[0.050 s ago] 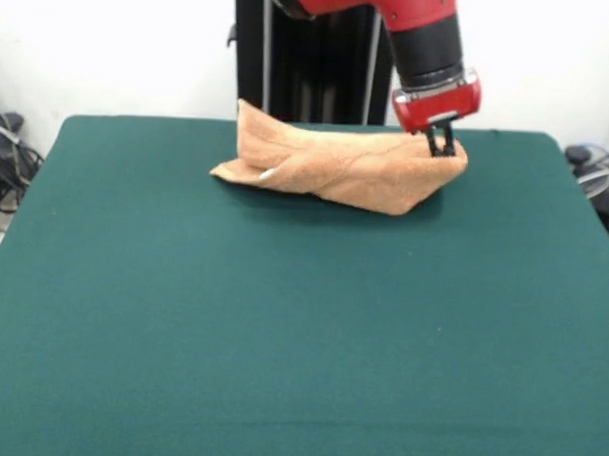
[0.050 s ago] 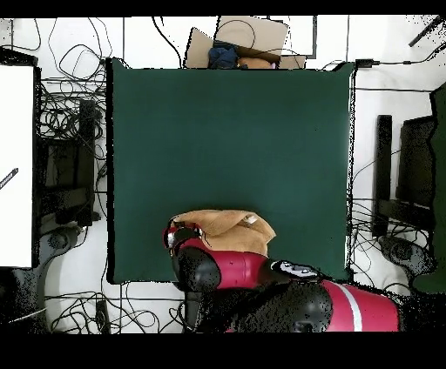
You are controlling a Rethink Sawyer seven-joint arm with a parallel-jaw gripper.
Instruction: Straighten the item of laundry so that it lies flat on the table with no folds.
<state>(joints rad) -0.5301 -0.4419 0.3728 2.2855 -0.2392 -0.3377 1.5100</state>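
Observation:
The item of laundry (image 1: 337,169), a light orange-tan towel, lies bunched and folded over itself near the far edge of the green table (image 1: 281,337). Its right end is pulled up into a raised corner. My gripper (image 1: 442,146) comes down on that corner, its black fingers close together and shut on the cloth. A white label shows at the towel's left end. In the overhead view the towel (image 2: 228,228) lies near the table's (image 2: 226,122) bottom edge. There the gripper (image 2: 177,236) is at its left end, and the red arm (image 2: 235,268) covers part of its lower edge.
Cables (image 2: 70,113) lie on the floor to the left of the table, with more on the right. A cardboard box (image 2: 248,39) stands beyond the top edge, a white panel (image 2: 16,165) at the far left and dark equipment (image 2: 409,174) on the right.

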